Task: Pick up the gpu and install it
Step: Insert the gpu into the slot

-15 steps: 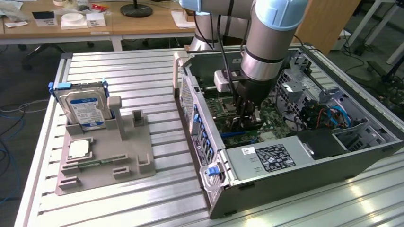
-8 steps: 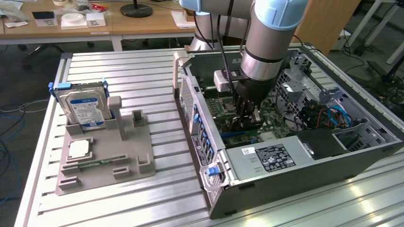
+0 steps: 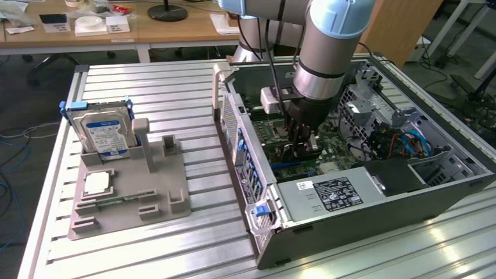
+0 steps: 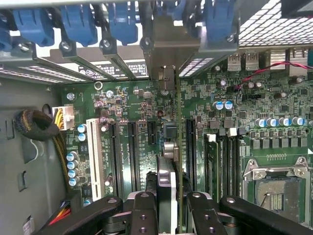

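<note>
gpu (image 4: 168, 161) edge-on, clamped in claw (image 4: 168, 205)

Bright even light, table (image 3: 155, 93) glare, maybe slight blur

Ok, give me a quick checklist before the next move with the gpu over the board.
1. Gpu in gripper: ok, fingers clamp it edge-on.
2. Case open: ok, arm reaches inside.
3. Gripper over motherboard: ok.
4. Card lined up with a slot: cannot tell.
5. Slot free of cables: ok, the wire bundle sits off to the side.
6. Card seated: not ok, it is above the board.
</note>
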